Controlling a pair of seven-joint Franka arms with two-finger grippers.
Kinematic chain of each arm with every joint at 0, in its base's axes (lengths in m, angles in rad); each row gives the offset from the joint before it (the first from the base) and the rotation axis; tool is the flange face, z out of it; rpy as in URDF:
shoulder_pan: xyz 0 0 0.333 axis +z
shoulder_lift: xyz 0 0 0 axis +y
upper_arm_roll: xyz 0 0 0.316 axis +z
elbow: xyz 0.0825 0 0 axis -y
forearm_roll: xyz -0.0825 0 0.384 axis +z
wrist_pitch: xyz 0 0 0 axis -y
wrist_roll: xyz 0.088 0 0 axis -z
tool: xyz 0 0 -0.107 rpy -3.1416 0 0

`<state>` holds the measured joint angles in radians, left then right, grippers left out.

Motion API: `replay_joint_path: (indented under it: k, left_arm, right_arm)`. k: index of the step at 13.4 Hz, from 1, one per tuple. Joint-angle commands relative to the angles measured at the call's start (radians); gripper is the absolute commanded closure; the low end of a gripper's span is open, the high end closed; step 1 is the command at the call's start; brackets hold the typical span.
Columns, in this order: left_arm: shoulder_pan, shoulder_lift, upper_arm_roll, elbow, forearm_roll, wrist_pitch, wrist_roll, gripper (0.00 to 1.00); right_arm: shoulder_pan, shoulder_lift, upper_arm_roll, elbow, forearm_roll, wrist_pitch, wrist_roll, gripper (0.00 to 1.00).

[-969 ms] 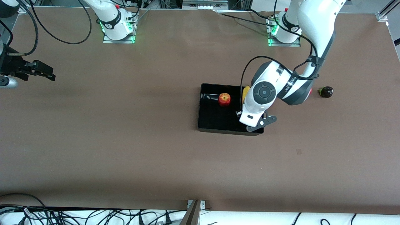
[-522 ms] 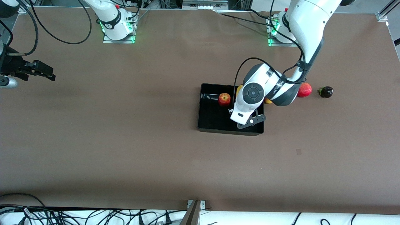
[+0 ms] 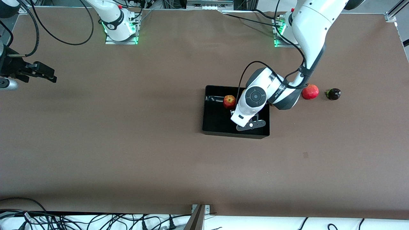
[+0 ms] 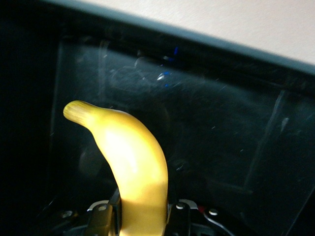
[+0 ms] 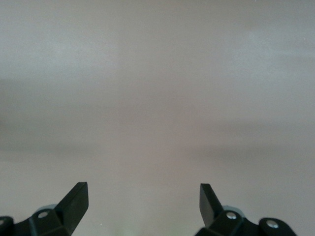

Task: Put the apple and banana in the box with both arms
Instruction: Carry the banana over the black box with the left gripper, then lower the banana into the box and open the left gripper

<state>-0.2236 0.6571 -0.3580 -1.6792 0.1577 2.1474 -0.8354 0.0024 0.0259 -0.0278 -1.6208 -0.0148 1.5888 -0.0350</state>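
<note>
While the left gripper (image 4: 142, 223) hung over the black box (image 3: 211, 127), its fingers were clenched on the banana (image 4: 130, 167), which was out of sight under the arm's wrist in the front view. Seen from the left wrist, the fruit's long axis ran straight out from the fingers, curving to a darker tip that pointed at one of the box's walls, with the glossy box floor under it. The apple (image 3: 229, 101) already lay inside the box, close to the wall farthest from the front camera.

To finish this step well, the arm would probably need to lower until the banana was near the floor, keep it lengthwise along the free floor and clear of the apple, then let go gently.

Outside the box, toward the left arm's end of the table, sat a red pomegranate (image 3: 310, 92) and a dark fruit (image 3: 333, 94). The right gripper (image 5: 142, 201) waited well away from the box over bare table, fingers spread and holding nothing.
</note>
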Motion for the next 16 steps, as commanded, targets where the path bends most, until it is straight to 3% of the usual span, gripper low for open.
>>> replay_joint_path:
  k: [1, 5, 8, 10, 11, 13, 16]
  left_arm:
    - [0.0, 0.019, -0.001, -0.017, -0.001, 0.069, 0.062, 1.0]
    - [0.0, 0.042, 0.001, -0.017, 0.0, 0.097, 0.076, 1.0]
    - [0.0, 0.059, 0.005, -0.011, -0.001, 0.121, 0.071, 0.57]
    - [0.0, 0.062, 0.007, -0.007, -0.001, 0.121, 0.059, 0.22]
    - [0.0, 0.062, 0.007, -0.005, -0.001, 0.121, 0.055, 0.11]
    - [0.001, 0.059, 0.007, 0.001, -0.001, 0.12, 0.052, 0.0]
    - [0.01, 0.015, 0.008, 0.006, -0.01, 0.086, 0.045, 0.0]
  right_arm:
    - [-0.007, -0.003, 0.008, 0.01, 0.003, -0.015, 0.009, 0.0]
    - [-0.007, -0.003, 0.009, 0.01, 0.004, -0.015, 0.01, 0.0]
    - [-0.007, -0.003, 0.009, 0.01, 0.003, -0.013, 0.01, 0.0]
    - [-0.007, -0.003, 0.009, 0.01, 0.004, -0.015, 0.01, 0.0]
    - [-0.007, -0.003, 0.009, 0.01, 0.003, -0.015, 0.01, 0.0]
    - [-0.007, -0.003, 0.009, 0.01, 0.004, -0.015, 0.01, 0.0]
    - [-0.007, -0.003, 0.009, 0.01, 0.004, -0.015, 0.009, 0.0]
